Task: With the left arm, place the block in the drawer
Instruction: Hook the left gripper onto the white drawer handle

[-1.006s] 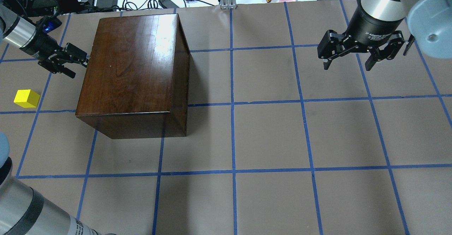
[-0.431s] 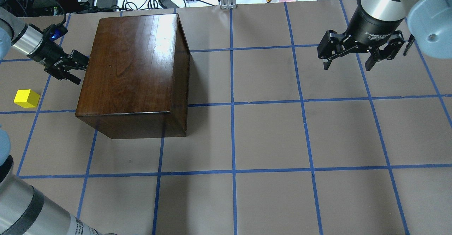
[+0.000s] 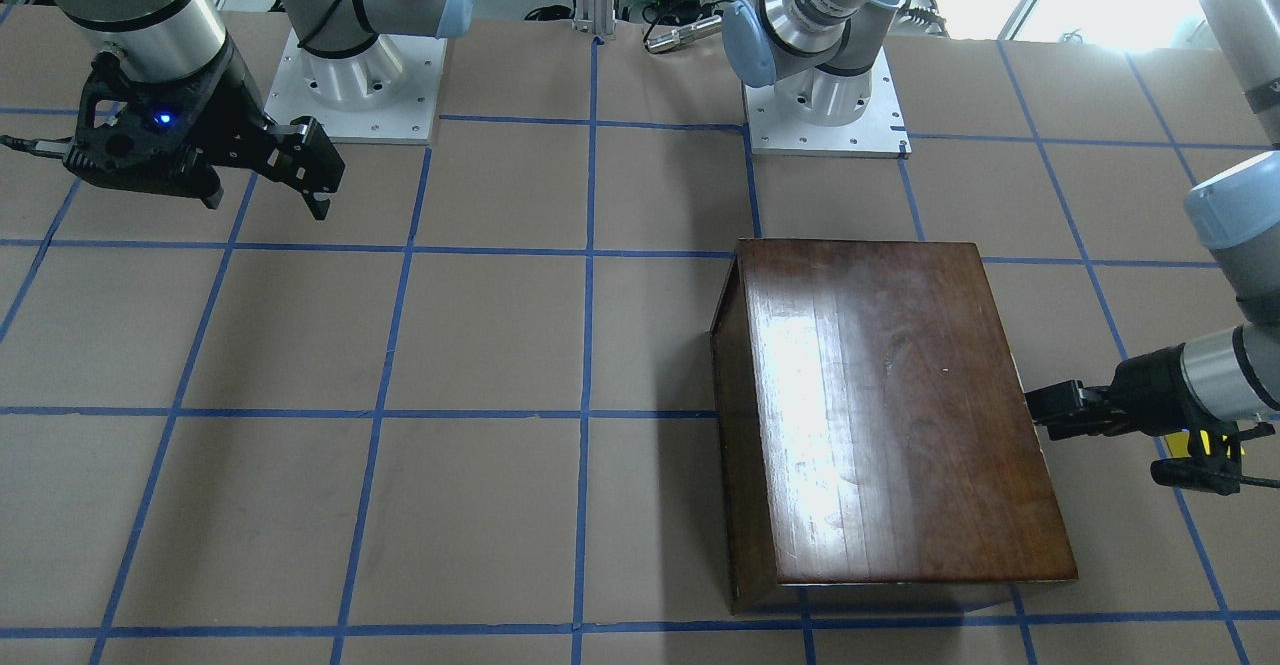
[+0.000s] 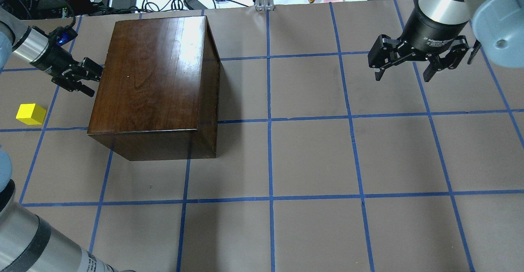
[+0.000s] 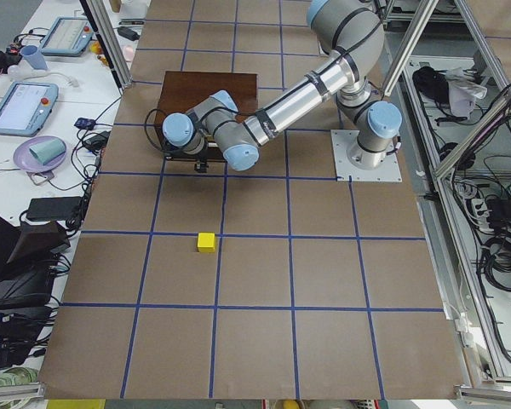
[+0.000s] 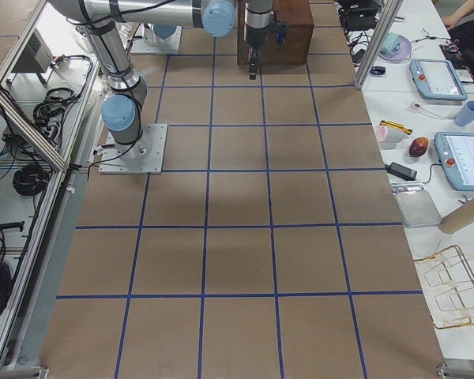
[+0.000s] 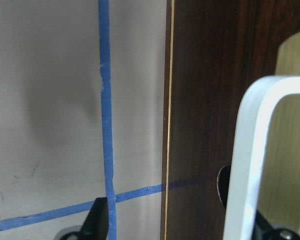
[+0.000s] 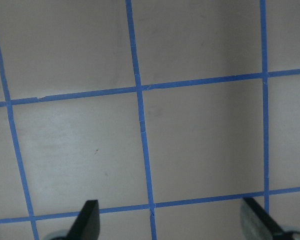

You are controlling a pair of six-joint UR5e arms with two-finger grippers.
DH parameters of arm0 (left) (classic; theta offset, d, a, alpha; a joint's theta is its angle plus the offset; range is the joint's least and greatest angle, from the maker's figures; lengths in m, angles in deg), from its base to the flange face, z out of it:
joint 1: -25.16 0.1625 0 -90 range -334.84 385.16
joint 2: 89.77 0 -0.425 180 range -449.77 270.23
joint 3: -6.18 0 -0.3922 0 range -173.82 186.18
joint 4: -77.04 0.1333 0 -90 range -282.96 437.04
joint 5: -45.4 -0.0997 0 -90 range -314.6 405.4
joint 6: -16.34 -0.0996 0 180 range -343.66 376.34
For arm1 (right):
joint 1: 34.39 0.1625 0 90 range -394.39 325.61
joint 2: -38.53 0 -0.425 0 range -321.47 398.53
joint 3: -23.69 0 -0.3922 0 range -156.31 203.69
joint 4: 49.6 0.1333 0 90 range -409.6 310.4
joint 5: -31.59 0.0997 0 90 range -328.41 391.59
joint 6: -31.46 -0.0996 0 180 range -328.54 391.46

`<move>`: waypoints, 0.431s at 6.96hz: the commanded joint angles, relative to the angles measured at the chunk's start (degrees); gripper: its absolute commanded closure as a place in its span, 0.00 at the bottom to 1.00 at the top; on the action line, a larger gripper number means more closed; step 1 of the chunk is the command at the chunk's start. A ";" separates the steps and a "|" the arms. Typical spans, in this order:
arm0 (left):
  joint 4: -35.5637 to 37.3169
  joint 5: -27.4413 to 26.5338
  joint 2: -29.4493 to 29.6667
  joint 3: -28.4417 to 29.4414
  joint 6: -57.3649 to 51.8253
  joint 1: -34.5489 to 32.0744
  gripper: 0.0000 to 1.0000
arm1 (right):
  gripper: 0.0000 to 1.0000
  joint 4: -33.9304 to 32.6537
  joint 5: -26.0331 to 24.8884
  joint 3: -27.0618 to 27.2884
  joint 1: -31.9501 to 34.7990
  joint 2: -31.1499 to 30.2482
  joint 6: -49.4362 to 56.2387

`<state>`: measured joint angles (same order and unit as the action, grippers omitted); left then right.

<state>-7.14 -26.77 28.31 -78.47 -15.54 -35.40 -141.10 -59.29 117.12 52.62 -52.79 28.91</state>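
Left pincer (image 4: 95, 82) nearer box (image 4: 151, 75)

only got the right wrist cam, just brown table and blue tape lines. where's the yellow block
observer: The block sits on the table, on the robot's left of the dark wooden box, with nothing holding it.
operator: left gripper anywhere near it
observer: Not on it. The left gripper is right at the box's left face, apart from the block.
operator: is it open or shut
observer: Open. In the left wrist view its two fingertips stand wide apart, one over the table, the other at the box's white handle.
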 commanded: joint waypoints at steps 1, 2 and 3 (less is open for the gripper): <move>0.15 -0.34 -0.13 0.36 0.24 0.17 0.14 | 0.00 0.00 0.00 0.00 0.00 0.00 0.00; 0.15 -0.43 -0.13 0.53 0.24 0.52 0.15 | 0.00 0.00 0.00 0.00 0.00 0.00 0.00; 0.07 -0.43 -0.13 0.54 0.07 1.92 0.15 | 0.00 0.00 0.00 0.00 0.00 0.00 0.00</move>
<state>-7.01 -27.14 28.20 -78.03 -15.37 -34.68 -141.10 -59.29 117.12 52.62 -52.79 28.91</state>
